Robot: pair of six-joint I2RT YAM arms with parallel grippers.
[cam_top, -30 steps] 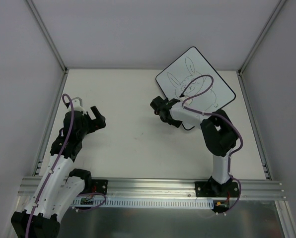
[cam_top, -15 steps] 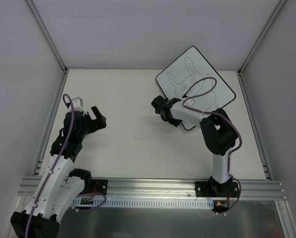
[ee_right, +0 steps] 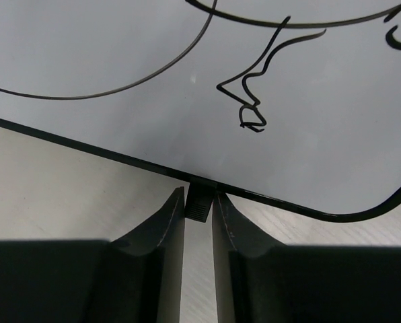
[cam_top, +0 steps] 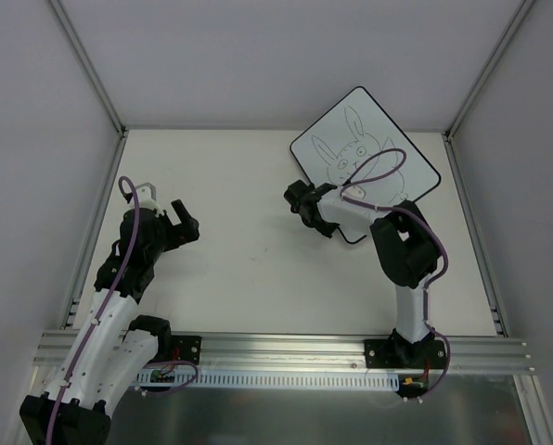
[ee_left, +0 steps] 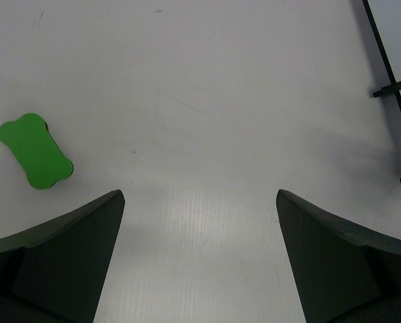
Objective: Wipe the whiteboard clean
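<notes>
The whiteboard [cam_top: 365, 148] lies tilted at the back right of the table, with a black rabbit drawing on it. My right gripper [cam_top: 298, 199] sits at its near-left edge. In the right wrist view the whiteboard [ee_right: 187, 81] fills the top, and the right gripper [ee_right: 199, 196] is shut on the board's small black foot [ee_right: 199, 207], one finger against each side. My left gripper [cam_top: 179, 218] hovers over the left of the table, wide open with nothing between its fingers [ee_left: 86, 242]. A green eraser [ee_left: 35, 151] lies on the table ahead and to its left.
The left wrist view catches the whiteboard's black frame [ee_left: 382, 54] and another foot [ee_left: 387, 89] at the far right. Grey walls with metal rails [cam_top: 96, 213] enclose the table on three sides.
The right gripper's jaws have narrowed onto the whiteboard's foot, and its wrist has crept slightly towards the board. The left arm has stayed still and open.
</notes>
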